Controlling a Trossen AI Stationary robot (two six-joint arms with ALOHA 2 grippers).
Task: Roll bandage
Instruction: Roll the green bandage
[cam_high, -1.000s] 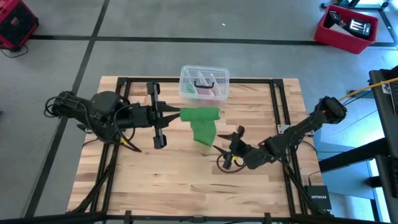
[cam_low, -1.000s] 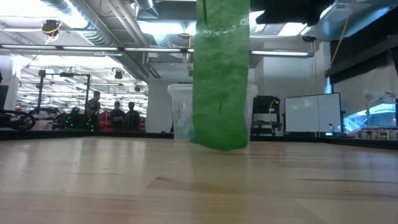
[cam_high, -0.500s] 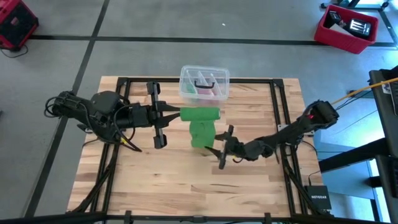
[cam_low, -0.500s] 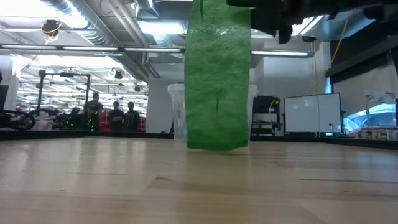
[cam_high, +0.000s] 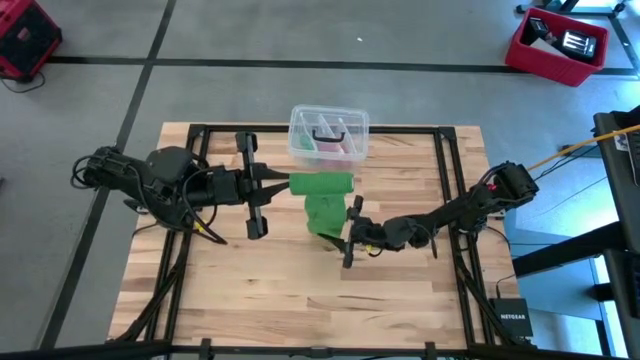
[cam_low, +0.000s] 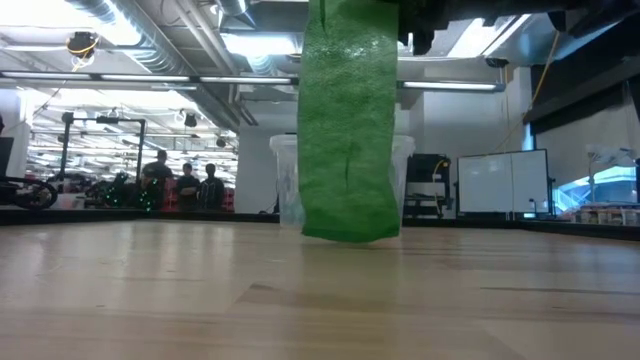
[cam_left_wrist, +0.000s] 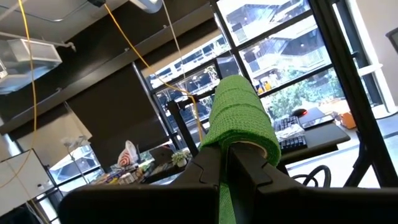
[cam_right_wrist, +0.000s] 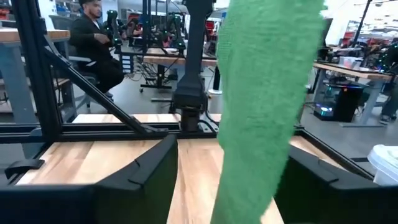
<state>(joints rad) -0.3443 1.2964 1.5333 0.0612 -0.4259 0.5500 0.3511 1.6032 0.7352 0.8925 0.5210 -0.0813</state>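
Note:
The bright green bandage is partly wound into a roll (cam_high: 322, 182) held high over the table's middle. Its loose strip (cam_low: 348, 130) hangs straight down from the roll. The strip's lower end (cam_low: 350, 234) hangs free above the wood. My left gripper (cam_high: 288, 183) is shut on the roll's left end. My right gripper (cam_high: 338, 232) stands open and level. In the right wrist view its fingers sit on either side of the hanging strip (cam_right_wrist: 261, 112), apart from it. My left gripper holds the roll by its left end (cam_left_wrist: 239, 134), where the wound layers sit over and around the shut fingertips (cam_left_wrist: 227, 163). The fingers come level from the table's left and lie along the roll's axis. The roll is lifted clear, with the strip hanging slack below it.
A clear plastic box (cam_high: 328, 135) with pink and dark items stands at the table's far edge, just behind the roll. A black frame (cam_high: 440, 160) runs around the wooden top. Bare wood lies toward the near edge. People stand far off in the room (cam_low: 185, 185).
My right gripper has moved toward the table's left, up to the hanging strip. Its wrist has turned until the fingers point level at the strip. The strip has swung slightly and now shows broader in the low view. The left arm has kept still.

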